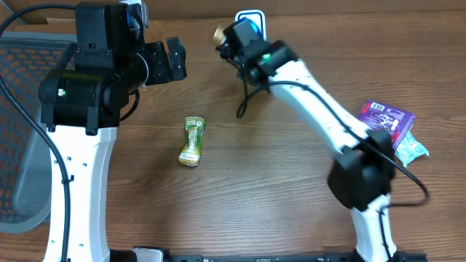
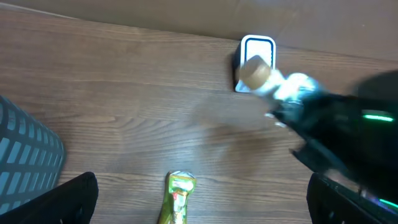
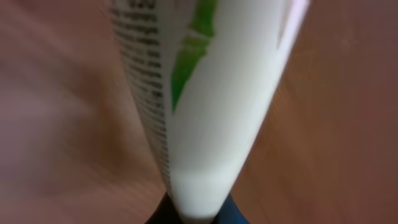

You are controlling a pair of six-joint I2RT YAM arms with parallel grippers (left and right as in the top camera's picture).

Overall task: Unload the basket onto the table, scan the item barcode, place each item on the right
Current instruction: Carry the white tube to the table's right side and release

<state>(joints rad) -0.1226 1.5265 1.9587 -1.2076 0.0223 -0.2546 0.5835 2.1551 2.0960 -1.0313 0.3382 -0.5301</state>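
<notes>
My right gripper (image 1: pixel 231 45) is shut on a white tube (image 3: pixel 205 93) with green markings and fine print, which fills the right wrist view. The tube's tan cap (image 2: pixel 255 71) points toward the blue-and-white scanner (image 1: pixel 250 18) at the table's far edge, and in the left wrist view it sits just in front of that scanner (image 2: pixel 257 50). No barcode shows in any view. My left gripper (image 2: pixel 204 205) hangs open above a green snack pouch (image 2: pixel 177 198), which lies flat on the table (image 1: pixel 192 141) with nothing gripping it.
A purple packet (image 1: pixel 386 120) and a teal-green packet (image 1: pixel 411 148) lie at the right edge. A grey plastic basket (image 1: pixel 22 145) stands at the table's left side. A black cable (image 1: pixel 244 98) hangs under the right arm.
</notes>
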